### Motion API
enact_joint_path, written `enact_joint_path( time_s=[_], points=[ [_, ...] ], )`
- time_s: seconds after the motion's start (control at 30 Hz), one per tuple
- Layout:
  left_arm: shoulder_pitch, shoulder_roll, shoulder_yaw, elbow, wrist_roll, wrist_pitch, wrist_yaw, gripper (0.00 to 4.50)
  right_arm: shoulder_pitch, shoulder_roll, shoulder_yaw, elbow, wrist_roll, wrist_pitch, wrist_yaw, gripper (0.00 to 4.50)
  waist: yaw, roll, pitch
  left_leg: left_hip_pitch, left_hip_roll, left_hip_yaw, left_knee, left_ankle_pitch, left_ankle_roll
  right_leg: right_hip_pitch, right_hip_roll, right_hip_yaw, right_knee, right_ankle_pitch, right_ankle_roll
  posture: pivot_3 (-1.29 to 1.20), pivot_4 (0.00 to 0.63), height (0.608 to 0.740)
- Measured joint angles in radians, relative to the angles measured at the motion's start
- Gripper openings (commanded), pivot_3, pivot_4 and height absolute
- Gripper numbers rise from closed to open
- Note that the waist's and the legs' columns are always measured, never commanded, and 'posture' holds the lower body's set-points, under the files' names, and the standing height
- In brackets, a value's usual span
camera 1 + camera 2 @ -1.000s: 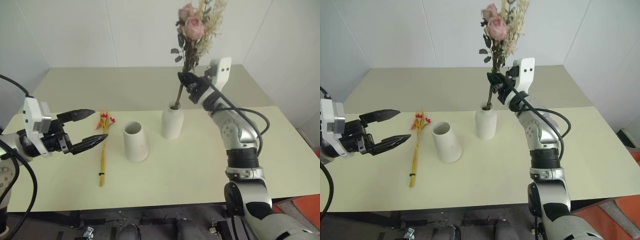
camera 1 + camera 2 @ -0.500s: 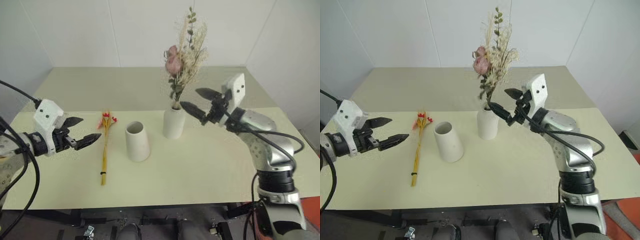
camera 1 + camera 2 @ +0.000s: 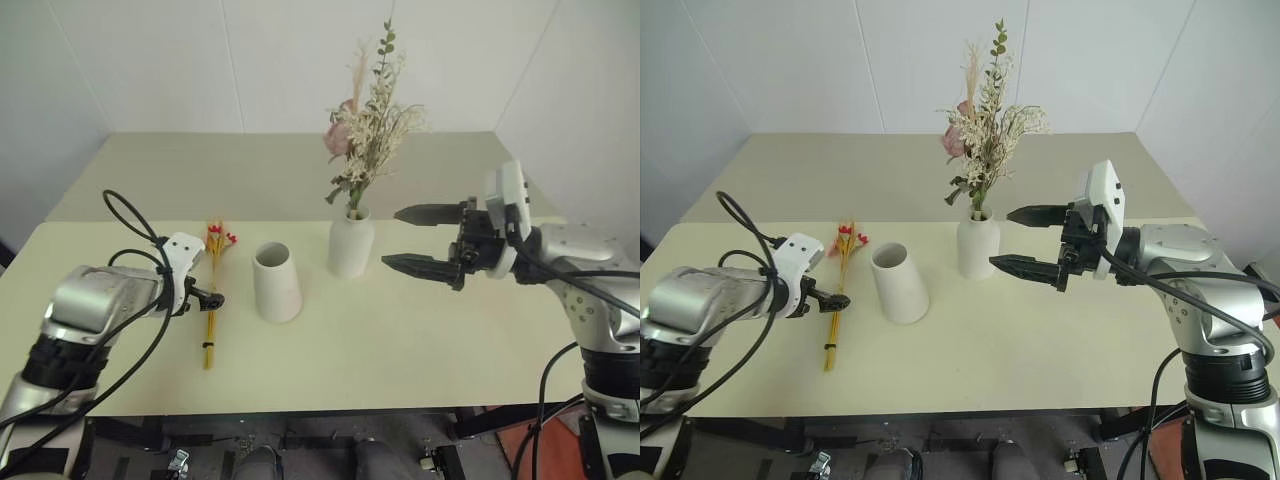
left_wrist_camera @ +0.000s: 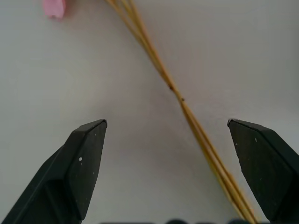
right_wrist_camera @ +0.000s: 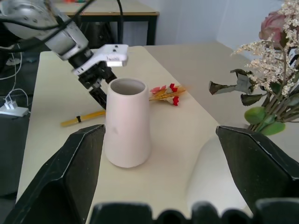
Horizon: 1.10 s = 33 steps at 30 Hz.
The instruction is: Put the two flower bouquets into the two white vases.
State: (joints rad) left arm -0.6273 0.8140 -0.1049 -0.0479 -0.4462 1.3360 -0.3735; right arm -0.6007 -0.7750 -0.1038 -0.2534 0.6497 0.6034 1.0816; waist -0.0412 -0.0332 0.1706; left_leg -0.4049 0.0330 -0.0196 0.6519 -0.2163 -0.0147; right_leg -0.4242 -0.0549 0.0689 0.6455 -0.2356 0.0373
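The left gripper [image 4: 166, 128], two black fingers on a grey arm, points down at the table with its fingers spread wide and nothing between them except bare tabletop and the stems beneath; in the left wrist view the thin bundle of long yellow straw stems with small red blooms [image 3: 210, 300] runs slantwise across the gap, nearer one finger than the other. Whether the fingertips touch the stems cannot be told. That bundle lies flat on the pale cream table [image 3: 400, 340], on the left-gripper side of the wide-mouthed tapered white ceramic vase [image 3: 276, 283], blooms pointing away from the robot.

The right gripper [image 3: 412, 240] hovers level above the table, its black fingers standing well apart and empty, tips aimed toward the rounded white bottle-shaped vase with a narrow neck [image 3: 350, 243]. It is just beside that vase, on the side away from the tapered vase, and clear of it.

The bottle-shaped vase stands upright just beside the tapered vase, the two not touching. The bushy bunch with a pink bloom, cream sprigs and green leaves [image 3: 368, 135] stands in its neck, leaning slightly, rising well above the tapered vase. The tapered vase stands upright and holds nothing, its mouth open to the head camera.
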Motion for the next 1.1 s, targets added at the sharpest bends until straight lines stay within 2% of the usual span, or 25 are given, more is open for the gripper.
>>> enact_joint_path(
  time_s=[0.37,0.4,0.5,0.6,0.7,0.8,0.9,1.0,1.1],
  points=[
    [-0.045,-0.018,-0.020,0.116,0.101,-0.073,-0.032,0.22,0.034,-0.074,-0.036,0.006,0.036,-0.002,0.110,4.50,0.000,0.000,0.000,0.001,0.000,0.000,0.000,0.000,0.000,0.000,0.000,0.000,0.001,0.000,0.000,0.00,0.150,0.740],
    [-0.047,-0.020,-0.018,0.123,0.105,-0.076,-0.032,0.04,0.034,-0.078,-0.036,0.006,0.036,-0.002,0.115,4.50,0.000,0.000,0.000,0.001,0.000,0.000,0.000,0.000,0.000,0.000,0.000,0.000,0.001,0.000,0.000,0.00,0.150,0.740],
    [-0.050,-0.029,0.009,0.147,0.134,-0.094,-0.009,0.04,0.034,-0.083,-0.035,0.008,0.036,-0.006,0.128,4.50,-0.001,0.000,0.000,0.000,0.000,0.000,0.000,0.000,0.000,0.000,0.000,0.000,0.000,0.000,0.000,0.00,0.150,0.740],
    [-0.066,-0.042,0.091,0.167,0.156,-0.152,0.039,0.04,0.034,-0.085,-0.032,0.012,0.030,-0.015,0.141,4.50,0.001,-0.001,0.001,-0.001,0.000,-0.001,0.001,0.000,0.000,0.000,0.000,-0.001,0.000,0.000,0.000,0.00,0.150,0.740],
    [-0.070,-0.073,0.246,0.139,0.132,-0.323,0.031,0.04,0.037,-0.087,-0.031,0.028,0.026,-0.027,0.147,4.50,0.005,-0.001,0.001,-0.002,-0.001,-0.001,0.002,0.000,0.000,0.000,-0.002,-0.001,0.000,0.000,0.000,0.00,0.150,0.740],
    [-0.100,-0.147,0.409,0.060,0.030,-0.496,-0.029,0.04,0.042,-0.087,-0.027,0.034,0.013,-0.033,0.150,4.50,0.012,-0.002,0.001,-0.003,-0.001,-0.001,0.003,0.000,0.000,0.000,-0.003,-0.002,0.000,0.001,0.000,0.00,0.150,0.740],
    [-0.190,-0.216,0.517,0.001,-0.124,-0.551,-0.086,0.04,0.041,-0.085,-0.021,0.046,-0.001,-0.037,0.150,4.50,0.022,-0.002,0.001,-0.003,-0.001,-0.001,0.006,0.000,0.000,0.002,-0.003,-0.002,0.000,0.001,0.001,0.00,0.150,0.740],
    [-0.253,-0.267,0.572,-0.043,-0.297,-0.555,-0.157,0.04,0.041,-0.079,-0.010,0.049,-0.005,-0.044,0.150,4.50,0.024,-0.002,0.001,-0.002,-0.002,-0.001,0.007,0.000,0.000,0.003,-0.003,-0.002,0.000,0.001,0.002,0.00,0.150,0.740],
    [-0.277,-0.296,0.573,-0.043,-0.420,-0.530,-0.208,0.04,0.042,-0.079,-0.003,0.049,-0.011,-0.052,0.144,4.50,0.023,-0.002,0.001,-0.002,-0.002,-0.001,0.007,0.000,0.000,0.003,-0.003,-0.002,0.001,0.001,0.002,0.00,0.150,0.740]
  ],
)
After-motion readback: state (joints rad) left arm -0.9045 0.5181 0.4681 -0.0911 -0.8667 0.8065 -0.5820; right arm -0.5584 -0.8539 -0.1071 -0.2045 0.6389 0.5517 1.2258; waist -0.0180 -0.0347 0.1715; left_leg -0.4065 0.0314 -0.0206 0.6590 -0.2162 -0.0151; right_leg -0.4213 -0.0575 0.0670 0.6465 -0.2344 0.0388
